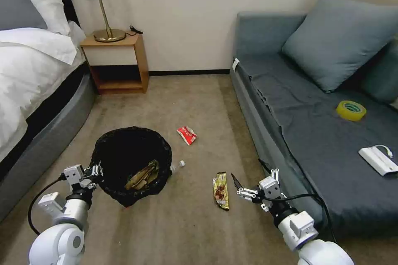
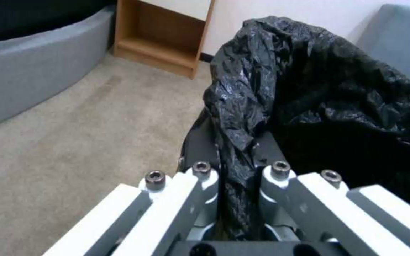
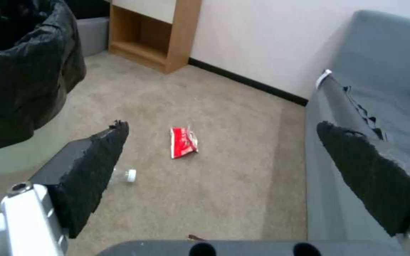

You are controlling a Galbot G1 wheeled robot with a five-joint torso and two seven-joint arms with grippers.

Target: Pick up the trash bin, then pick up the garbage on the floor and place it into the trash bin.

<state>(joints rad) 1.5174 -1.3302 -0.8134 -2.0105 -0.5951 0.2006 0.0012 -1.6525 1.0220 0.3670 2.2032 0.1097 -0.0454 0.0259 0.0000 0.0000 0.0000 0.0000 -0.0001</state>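
Note:
The trash bin [image 1: 130,161], lined with a black bag, is at the left on the carpet, with brown crumpled garbage [image 1: 143,176] inside. My left gripper [image 1: 94,171] is shut on its near-left rim; in the left wrist view the fingers [image 2: 200,177] pinch the black bag [image 2: 243,117]. The right gripper [image 1: 242,187] is open just right of a yellow-brown wrapper [image 1: 221,190] on the floor. A red wrapper [image 1: 187,135] [image 3: 183,142] lies farther off. A small bottle [image 1: 177,166] [image 3: 122,175] lies against the bin's [image 3: 20,81] right side.
A bed [image 1: 37,103] flanks the left, and a wooden nightstand [image 1: 118,64] with a lamp stands at the back. The grey sofa [image 1: 315,132] runs along the right, close to my right arm, carrying a yellow tape roll [image 1: 350,110] and a white box [image 1: 378,160].

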